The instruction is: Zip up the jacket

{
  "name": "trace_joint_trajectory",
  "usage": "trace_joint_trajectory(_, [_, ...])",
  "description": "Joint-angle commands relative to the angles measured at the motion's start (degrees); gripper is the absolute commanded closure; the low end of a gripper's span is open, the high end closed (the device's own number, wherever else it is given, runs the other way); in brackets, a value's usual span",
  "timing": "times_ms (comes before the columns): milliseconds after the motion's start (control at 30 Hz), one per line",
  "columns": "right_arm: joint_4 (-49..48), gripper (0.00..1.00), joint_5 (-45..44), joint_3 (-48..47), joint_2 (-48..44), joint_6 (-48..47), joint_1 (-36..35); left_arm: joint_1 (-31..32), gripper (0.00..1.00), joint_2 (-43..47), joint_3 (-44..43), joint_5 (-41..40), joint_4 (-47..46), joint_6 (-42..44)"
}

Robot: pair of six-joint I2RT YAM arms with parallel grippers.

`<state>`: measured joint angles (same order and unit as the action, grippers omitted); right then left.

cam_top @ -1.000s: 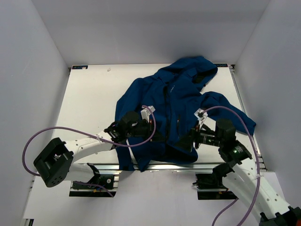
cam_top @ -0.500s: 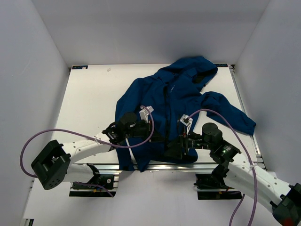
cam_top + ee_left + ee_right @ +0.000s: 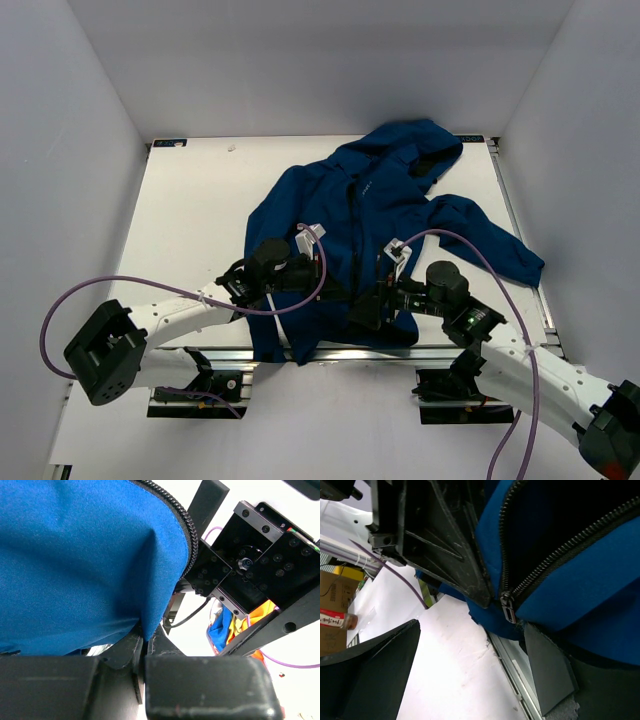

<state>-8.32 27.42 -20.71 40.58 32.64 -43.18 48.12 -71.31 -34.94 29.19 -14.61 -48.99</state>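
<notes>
My left gripper (image 3: 142, 641) has its fingers (image 3: 125, 652) pinched together on the bottom hem of the jacket (image 3: 75, 555), right beside the zipper (image 3: 186, 527) edge of that front panel; the cloth is pulled up out of the pinch, so I judge this hand to be the anchor. My right gripper (image 3: 470, 630) has its 2 fingers (image 3: 375, 670) spread wide and holds nothing; the slider (image 3: 507, 611) hangs between them, a little nearer the right-hand finger, and neither finger touches it.

From the slider, 2 rows of teeth run away and split apart, so I read the zipper as started at the very bottom and open all the way above; whether the pin is fully seated in the slider I cannot tell.

From above, both grippers meet at the near hem, the left gripper (image 3: 335, 290) from the left and the right gripper (image 3: 365, 310) from the right; the jacket (image 3: 390, 190) lies spread on the table (image 3: 190, 210), right of centre, its hem over the near edge and its hood (image 3: 420, 140) at the far edge, 1 sleeve flung out to the right.

My judgement: hem held, slider lined up; left to do are the grasp on the slider and the whole pull toward the collar.
</notes>
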Motion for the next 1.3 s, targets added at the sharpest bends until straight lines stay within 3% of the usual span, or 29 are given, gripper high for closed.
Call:
trace_joint_trajectory(0, [-5.3,0.11,-1.6,0.7,0.3,0.1,-0.3,0.2,1.00,0.8,0.0,1.5,-2.0,-0.2])
trace_joint_trajectory(400, [-12.5,0.18,0.3,3.0,1.3,1.4,-0.5,0.2,1.00,0.7,-0.1,1.5,-1.8,-0.3])
trace_joint_trajectory(533, [-13.7,0.31,1.2,3.1,1.5,2.1,-0.5,0.2,1.00,0.9,-0.2,1.1,-1.4,-0.3])
trace_joint_trajectory(767, [-15.1,0.44,0.6,4.1,1.3,3.0,-0.6,0.2,1.00,1.0,-0.1,1.0,-1.5,-0.4])
trace_joint_trajectory(800, [-15.2,0.51,0.5,4.1,1.4,3.2,-0.5,0.2,1.00,1.1,-0.1,1.0,-1.6,-0.4])
trace_joint_trajectory(1067, [-14.7,0.53,-2.7,4.7,2.2,3.5,-0.5,0.2,1.00,1.3,0.2,1.1,-1.6,-0.4])
trace_joint_trajectory(1267, [-18.9,0.68,-3.3,5.9,2.6,5.1,-0.5,0.2,1.00,1.5,0.4,1.2,-1.8,-0.4])
